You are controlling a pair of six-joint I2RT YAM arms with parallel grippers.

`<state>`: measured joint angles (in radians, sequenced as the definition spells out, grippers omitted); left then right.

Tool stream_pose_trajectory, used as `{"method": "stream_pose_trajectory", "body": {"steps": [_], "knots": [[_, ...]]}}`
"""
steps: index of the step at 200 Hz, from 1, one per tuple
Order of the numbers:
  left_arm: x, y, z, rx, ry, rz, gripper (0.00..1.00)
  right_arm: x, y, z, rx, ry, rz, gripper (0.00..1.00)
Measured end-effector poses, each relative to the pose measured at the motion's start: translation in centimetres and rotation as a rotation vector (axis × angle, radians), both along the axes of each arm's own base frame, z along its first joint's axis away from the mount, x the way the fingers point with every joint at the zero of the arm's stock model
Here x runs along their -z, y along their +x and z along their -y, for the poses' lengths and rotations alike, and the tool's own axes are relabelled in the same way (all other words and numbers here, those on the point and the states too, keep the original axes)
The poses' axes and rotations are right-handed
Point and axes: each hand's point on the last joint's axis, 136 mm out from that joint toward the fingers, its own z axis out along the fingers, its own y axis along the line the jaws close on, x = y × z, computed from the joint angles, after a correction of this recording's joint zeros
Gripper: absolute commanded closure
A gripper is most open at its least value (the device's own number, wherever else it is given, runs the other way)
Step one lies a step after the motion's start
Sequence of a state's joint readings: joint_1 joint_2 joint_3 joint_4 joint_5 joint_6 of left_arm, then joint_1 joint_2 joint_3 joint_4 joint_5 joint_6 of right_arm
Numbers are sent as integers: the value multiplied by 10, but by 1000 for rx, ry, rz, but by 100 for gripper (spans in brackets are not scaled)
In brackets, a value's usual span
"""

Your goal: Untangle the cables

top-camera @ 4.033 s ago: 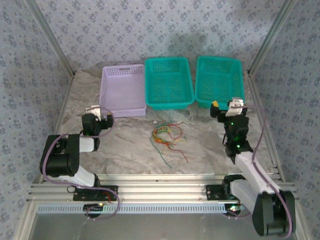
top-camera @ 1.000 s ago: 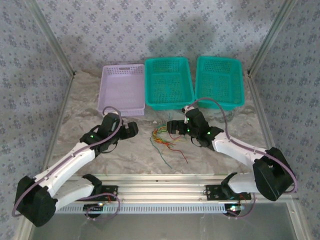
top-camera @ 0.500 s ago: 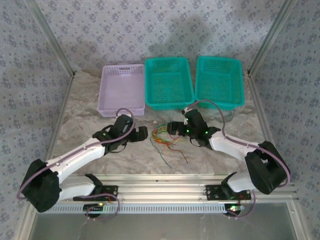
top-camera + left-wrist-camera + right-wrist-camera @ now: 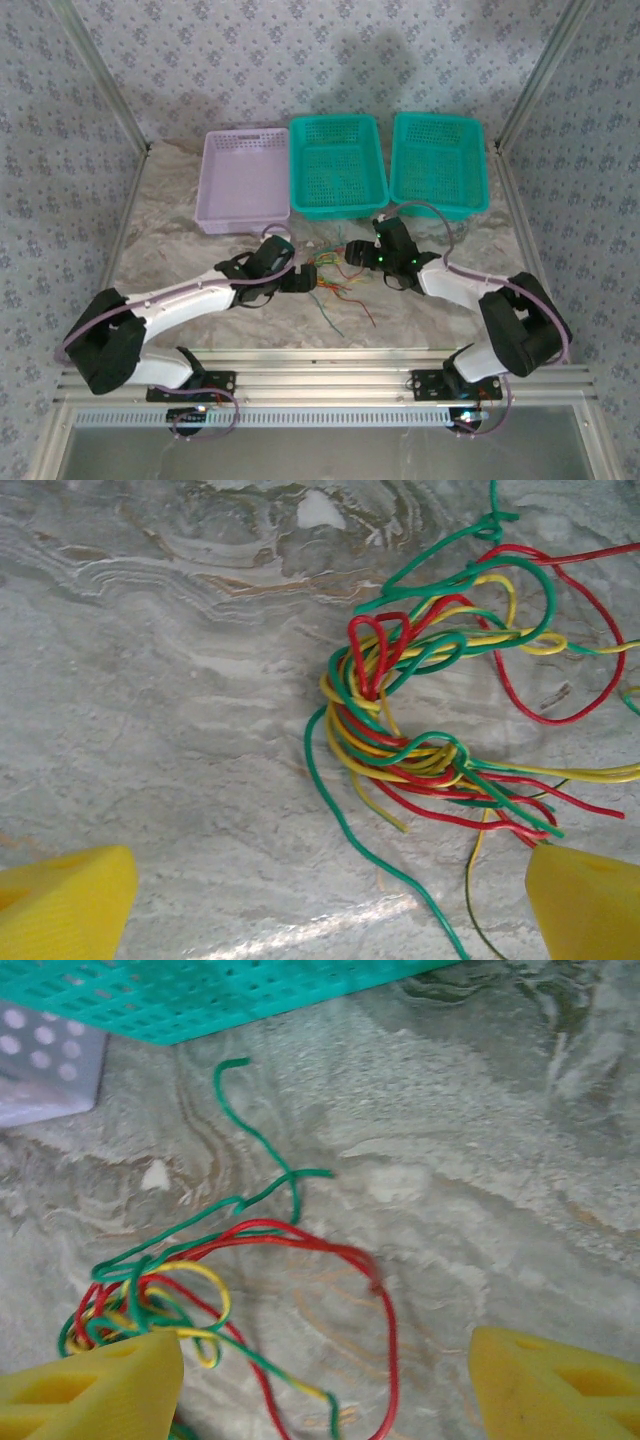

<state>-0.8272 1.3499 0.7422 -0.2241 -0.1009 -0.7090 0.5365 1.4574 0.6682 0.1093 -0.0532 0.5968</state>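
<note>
Top external view: the cables (image 4: 330, 275) lie in one red, yellow and green knot on the table (image 4: 170, 250), with a few loose ends trailing away from it and the middle basket (image 4: 338, 208) just beyond. Nothing is separated yet, so this looks like the opening step: both arms are closing in for a first grasp. Next, each side likely needs to pinch a different strand low at the table, then draw apart gently so the knot loosens rather than tightens. The left fingers (image 4: 65, 900) stand wide apart and hold nothing, with the knot lying between and ahead of them. The right fingers (image 4: 100, 1385) are also apart and empty. One pad sits right at the knot's edge, though I cannot tell whether it touches.
</note>
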Motion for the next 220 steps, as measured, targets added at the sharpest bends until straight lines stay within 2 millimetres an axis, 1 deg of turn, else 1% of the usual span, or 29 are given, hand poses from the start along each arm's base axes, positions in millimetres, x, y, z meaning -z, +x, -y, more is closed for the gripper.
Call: {"method": "stream_pose_trajectory", "body": {"steps": [16,40,48,58,74,85,110,122,155,159,176,220], "knots": [[0,2,3,1,-4,4,0,8,2,3,12,-8,-16,29],[3,4,7,4,1,0,0,17,3,2,8,-15,-35,34],[6,5,8,6,4,-4,0,18,3,1,6,-13,-36,36],[10,5,9,6,13,-11,0,19,5,-1,2,-10,-34,40],[14,6,10,6,22,-19,0,18,10,-4,-2,-3,-25,43],[16,7,11,7,22,-20,0,18,14,-6,-3,-1,-19,47],[20,9,14,7,27,-24,0,19,21,-11,-5,7,-12,52],[22,10,15,7,30,-28,0,21,24,-14,-9,9,-12,56],[26,13,20,12,32,-33,0,30,29,-17,-13,3,-23,62],[27,13,20,13,32,-33,0,30,29,-17,-13,3,-23,63],[29,13,23,17,36,-37,0,27,32,-19,-14,5,-16,72],[42,14,24,18,58,-56,0,19,38,-23,-24,9,13,85]]}}
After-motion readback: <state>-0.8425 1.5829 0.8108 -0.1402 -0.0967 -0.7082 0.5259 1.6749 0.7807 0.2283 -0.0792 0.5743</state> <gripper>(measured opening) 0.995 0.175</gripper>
